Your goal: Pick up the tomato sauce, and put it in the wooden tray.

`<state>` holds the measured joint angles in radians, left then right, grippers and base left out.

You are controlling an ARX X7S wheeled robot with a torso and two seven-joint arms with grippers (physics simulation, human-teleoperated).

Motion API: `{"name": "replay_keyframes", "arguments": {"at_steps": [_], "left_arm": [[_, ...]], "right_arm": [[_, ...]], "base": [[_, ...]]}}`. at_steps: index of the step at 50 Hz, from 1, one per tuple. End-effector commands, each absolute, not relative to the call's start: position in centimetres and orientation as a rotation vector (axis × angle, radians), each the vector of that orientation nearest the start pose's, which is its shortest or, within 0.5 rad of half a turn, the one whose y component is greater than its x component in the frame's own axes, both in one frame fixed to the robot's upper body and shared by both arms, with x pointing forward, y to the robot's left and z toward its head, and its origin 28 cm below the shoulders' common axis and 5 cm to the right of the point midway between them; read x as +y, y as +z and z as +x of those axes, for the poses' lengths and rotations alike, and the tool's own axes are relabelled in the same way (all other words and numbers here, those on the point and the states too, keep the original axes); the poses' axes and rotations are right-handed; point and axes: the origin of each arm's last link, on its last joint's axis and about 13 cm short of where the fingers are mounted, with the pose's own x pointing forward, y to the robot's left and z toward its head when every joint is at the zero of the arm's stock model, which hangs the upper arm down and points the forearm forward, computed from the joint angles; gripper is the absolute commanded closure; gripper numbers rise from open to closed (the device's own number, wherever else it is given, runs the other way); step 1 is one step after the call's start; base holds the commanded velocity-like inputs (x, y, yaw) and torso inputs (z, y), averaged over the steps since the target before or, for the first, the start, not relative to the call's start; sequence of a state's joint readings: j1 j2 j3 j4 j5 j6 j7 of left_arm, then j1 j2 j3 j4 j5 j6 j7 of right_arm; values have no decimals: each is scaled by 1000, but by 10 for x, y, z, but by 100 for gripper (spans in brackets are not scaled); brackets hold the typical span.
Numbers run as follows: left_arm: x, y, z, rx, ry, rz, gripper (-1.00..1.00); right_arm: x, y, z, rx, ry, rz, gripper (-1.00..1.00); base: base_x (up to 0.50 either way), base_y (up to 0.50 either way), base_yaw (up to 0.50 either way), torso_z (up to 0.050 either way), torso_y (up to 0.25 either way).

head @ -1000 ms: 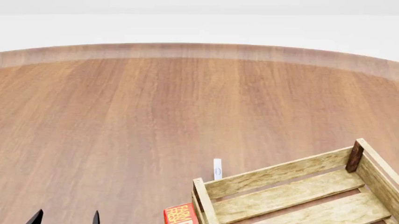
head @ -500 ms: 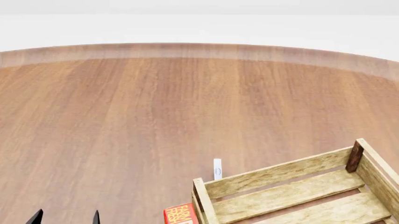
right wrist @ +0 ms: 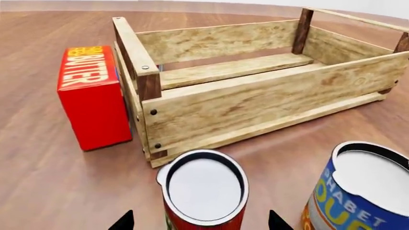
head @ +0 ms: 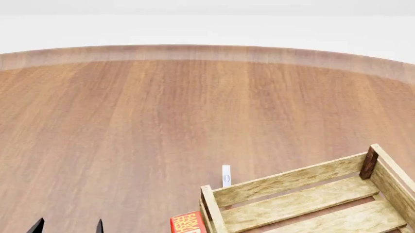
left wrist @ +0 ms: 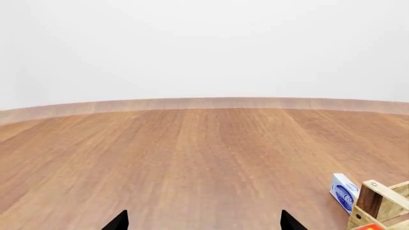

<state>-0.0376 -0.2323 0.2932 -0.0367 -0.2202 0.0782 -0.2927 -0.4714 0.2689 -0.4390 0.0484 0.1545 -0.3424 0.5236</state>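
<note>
In the right wrist view the tomato sauce point(right wrist: 203, 191), a small red can with a pale top, stands upright between my right gripper's point(right wrist: 199, 221) two dark fingertips, which stand wide apart and clear of its sides. The wooden tray point(right wrist: 255, 103) lies just beyond the can, empty inside; it also shows in the head view point(head: 304, 201) at the lower right. My left gripper point(left wrist: 203, 221) is open and empty over bare table; its tips point(head: 68, 226) show at the head view's lower left. The can is out of the head view.
A blue-and-orange can point(right wrist: 357, 194) stands beside the tomato sauce. A red butter box point(right wrist: 93, 96) stands against the tray's end, also seen in the head view point(head: 187, 223). A small white-and-blue box point(left wrist: 344, 190) stands by the tray's corner, also in the head view point(head: 226, 175).
</note>
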Motion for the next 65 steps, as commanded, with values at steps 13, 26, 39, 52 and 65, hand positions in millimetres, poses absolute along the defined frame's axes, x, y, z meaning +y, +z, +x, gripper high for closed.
{"name": "replay_keyframes", "arguments": {"at_steps": [13,26,39,52,65], "left_arm": [[204,12,211,-17,13,13,-100],[204,11,211,-17,13,13,-100],[204,11,211,-20,12,8,-100],[204,12,211,-20,12,9,-100],[204,12,211,-20,13,8,-100]], "right_arm": [[-77,-54,61,293,-88,-29,-100],[-77,-52,68,256,-114,-27,-100],[-74,-59,72,280,-78,-46,-100],[-76,-58,75,279,-97,-35,-100],[-76,-58,74,285,-89,-31,-100]], "base": [[0,0,0,0,0],[0,0,0,0,0],[0,0,0,0,0],[0,0,0,0,0],[0,0,0,0,0]]}}
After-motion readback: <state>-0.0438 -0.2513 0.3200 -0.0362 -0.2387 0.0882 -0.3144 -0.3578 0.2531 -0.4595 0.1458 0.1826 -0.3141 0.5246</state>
